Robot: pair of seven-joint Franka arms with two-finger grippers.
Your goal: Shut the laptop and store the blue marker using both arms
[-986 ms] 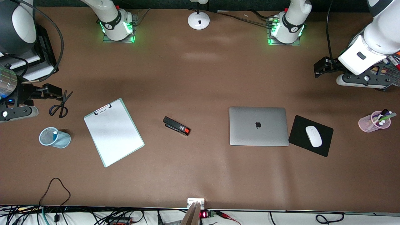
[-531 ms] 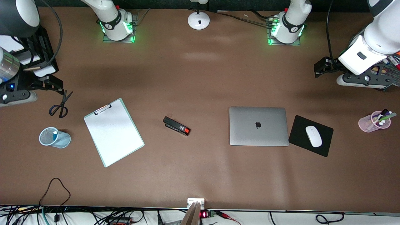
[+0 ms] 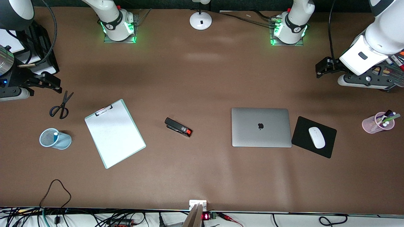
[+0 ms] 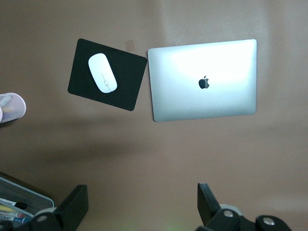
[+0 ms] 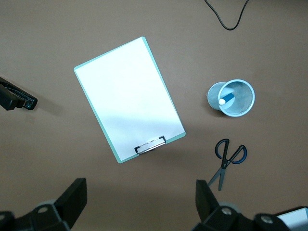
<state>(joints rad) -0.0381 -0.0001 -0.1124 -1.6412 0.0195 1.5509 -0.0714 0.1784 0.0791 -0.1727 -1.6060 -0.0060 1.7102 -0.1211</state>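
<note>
The laptop (image 3: 261,127) lies shut on the brown table, its silver lid and apple logo up; the left wrist view shows it too (image 4: 202,79). The blue marker (image 3: 56,135) stands inside a pale-blue mesh cup (image 3: 64,142) toward the right arm's end, and appears in the right wrist view (image 5: 226,99). My left gripper (image 3: 319,67) hangs open and empty in the air over the table near the left arm's end (image 4: 142,199). My right gripper (image 3: 54,83) hangs open and empty over the table's edge near the scissors (image 5: 140,197).
A clipboard (image 3: 114,133), a black stapler (image 3: 178,127) and scissors (image 3: 61,105) lie on the table. A black mousepad (image 3: 303,132) with a white mouse (image 3: 316,137) sits beside the laptop. A pink pen cup (image 3: 377,123) stands at the left arm's end. A white lamp base (image 3: 200,20) stands between the arms' bases.
The right arm's hand has drawn back from the scissors toward its base side of the table. The left arm has shifted only slightly. Laptop and marker have not moved.
</note>
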